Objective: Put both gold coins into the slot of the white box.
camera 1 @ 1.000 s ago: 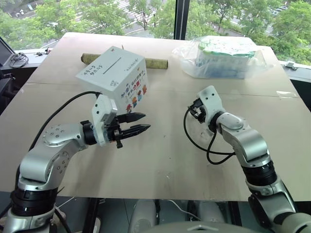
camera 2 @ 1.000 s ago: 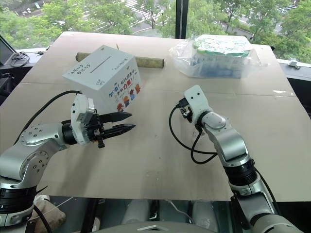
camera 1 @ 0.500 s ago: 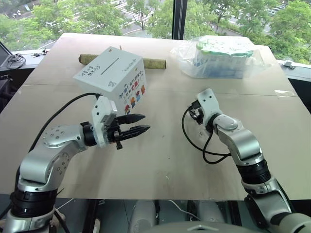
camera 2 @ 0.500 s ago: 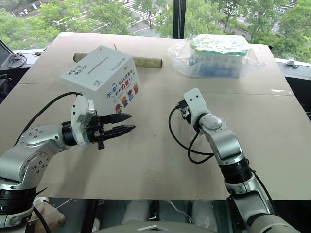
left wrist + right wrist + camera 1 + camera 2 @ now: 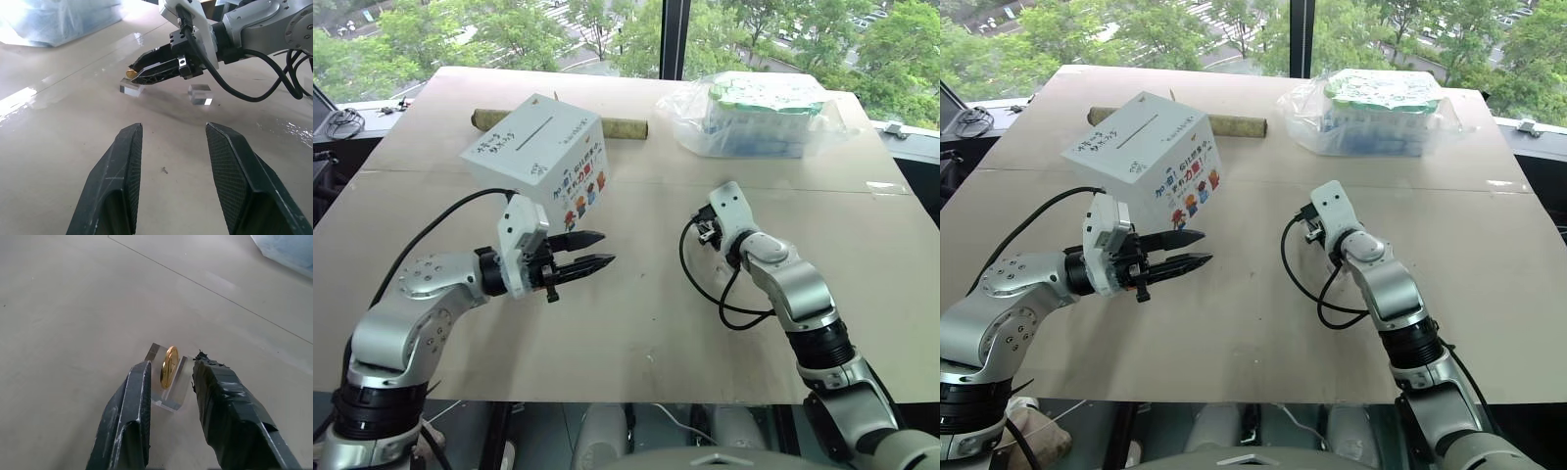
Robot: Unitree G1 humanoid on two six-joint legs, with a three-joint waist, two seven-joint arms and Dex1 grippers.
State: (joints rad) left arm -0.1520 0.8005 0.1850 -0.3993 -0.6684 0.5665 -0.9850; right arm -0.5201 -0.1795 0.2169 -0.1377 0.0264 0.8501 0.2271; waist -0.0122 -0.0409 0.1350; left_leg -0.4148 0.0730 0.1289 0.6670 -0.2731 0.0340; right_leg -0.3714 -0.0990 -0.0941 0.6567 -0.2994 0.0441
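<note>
The white box [image 5: 538,157] stands tilted at the table's back left, its slot [image 5: 536,128] on the top face. A gold coin [image 5: 169,366] stands on edge in a small clear holder [image 5: 166,391] at mid-table. My right gripper [image 5: 171,362] is low over the table and open, with one finger on each side of the coin and a small gap to each. The same right gripper [image 5: 146,68] and coin [image 5: 131,73] appear in the left wrist view. My left gripper [image 5: 607,247] hovers open and empty just in front of the box's lower corner.
A second clear holder [image 5: 200,94] sits empty beside the first. A clear bag of green-white packs [image 5: 754,116] lies at the back right. A cardboard tube [image 5: 626,126] lies behind the box. Black cables [image 5: 347,119] lie off the table's left edge.
My right hand has dipped slightly toward the table. The left arm has stayed still, and the head view has shifted a little.
</note>
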